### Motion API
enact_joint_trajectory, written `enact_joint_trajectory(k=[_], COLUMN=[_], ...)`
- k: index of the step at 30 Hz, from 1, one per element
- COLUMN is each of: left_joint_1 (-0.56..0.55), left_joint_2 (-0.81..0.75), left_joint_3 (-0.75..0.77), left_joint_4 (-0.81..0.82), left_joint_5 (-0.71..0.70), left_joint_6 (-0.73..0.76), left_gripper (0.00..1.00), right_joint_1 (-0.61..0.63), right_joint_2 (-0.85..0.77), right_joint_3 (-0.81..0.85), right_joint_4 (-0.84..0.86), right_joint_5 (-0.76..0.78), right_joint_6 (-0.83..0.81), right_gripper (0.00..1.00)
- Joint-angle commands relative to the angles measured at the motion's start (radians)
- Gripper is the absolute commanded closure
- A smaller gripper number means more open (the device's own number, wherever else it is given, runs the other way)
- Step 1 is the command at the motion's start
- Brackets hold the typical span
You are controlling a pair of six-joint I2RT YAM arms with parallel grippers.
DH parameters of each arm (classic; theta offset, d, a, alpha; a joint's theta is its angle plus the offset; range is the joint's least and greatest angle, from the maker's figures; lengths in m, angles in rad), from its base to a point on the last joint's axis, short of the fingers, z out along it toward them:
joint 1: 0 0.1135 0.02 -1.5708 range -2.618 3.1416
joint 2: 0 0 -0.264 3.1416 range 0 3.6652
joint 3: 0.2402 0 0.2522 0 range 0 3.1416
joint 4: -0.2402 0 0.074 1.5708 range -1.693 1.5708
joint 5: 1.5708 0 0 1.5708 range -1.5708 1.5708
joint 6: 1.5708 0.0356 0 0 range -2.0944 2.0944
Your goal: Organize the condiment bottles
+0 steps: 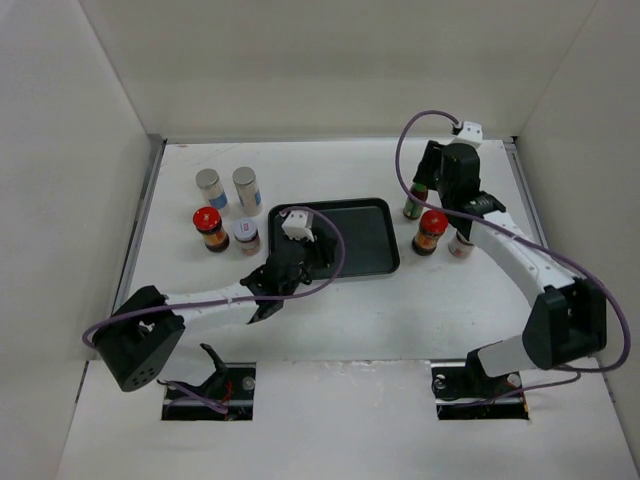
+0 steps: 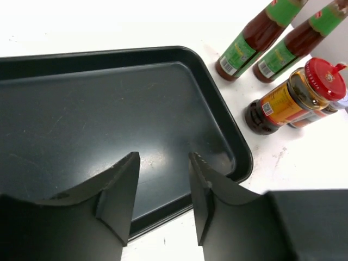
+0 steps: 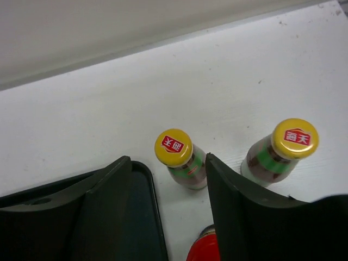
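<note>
On the left side of the table, toward the far left corner, you have a silver-capped shaker. A second silver-capped shaker stands just beside it on the right. Both are upright and do not touch. A little closer to the near edge stands a red-lidded jar, and to its right a short pale-lidded jar.

Your left gripper hangs over the left end of the black tray, which lies flat in the middle of the table. Its jaws are partly open and hold nothing. Between them you see the tray floor, the tray's rim and some white table.

To the right of the tray, toward the far right corner, stands a yellow-capped bottle with a green label. A second yellow-capped bottle is near it on the right, and they stand apart. A second red-lidded jar stands just in front of them, on the side of the near edge.

Your right gripper is above the first yellow-capped bottle with its jaws wide apart. In the right wrist view the cap shows in the gap between them. The jaws are not closed on the bottle, but you cannot tell whether one finger touches its shoulder.
</note>
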Motion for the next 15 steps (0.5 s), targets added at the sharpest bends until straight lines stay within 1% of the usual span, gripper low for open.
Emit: enact_joint_trajectory(k=[1, 2, 3, 5, 7, 10, 15], left_joint_1=[-0.002, 0.000, 0.001, 0.006, 0.017, 0.021, 0.032], left_joint_2=[0.009, 0.013, 0.013, 0.012, 0.018, 0.010, 0.003], left_joint_3=[-0.007, -0.005, -0.008, -0.017, -0.026, -0.042, -0.060], left_joint_4=[0.103, 0.101, 0.104, 0.121, 0.133, 0.135, 0.161], left_joint_5=[0.030, 0.042, 0.054, 0.064, 0.064, 0.070, 0.074], left_joint_6=[0.037, 0.038, 0.032, 0.026, 0.017, -0.002, -0.022], left_gripper=[0.63, 0.62, 0.59, 0.50, 0.45, 0.41, 0.39], right_joint_1=[-0.014, -0.014, -0.012, -0.011, -0.012, -0.014, -0.009], right_joint_2=[0.057, 0.079, 0.102, 0.146, 0.177, 0.205, 0.261], right_joint_3=[0.074, 0.086, 0.103, 0.139, 0.167, 0.182, 0.209], right_joint_4=[0.011, 0.024, 0.027, 0.024, 0.018, 0.024, -0.018], right_joint_5=[0.006, -0.003, -0.011, -0.003, 0.017, 0.034, 0.050], right_joint_6=[-0.039, -0.047, -0.051, -0.064, -0.068, -0.067, -0.076], right_gripper=[0.35, 0.33, 0.31, 0.31, 0.32, 0.35, 0.38])
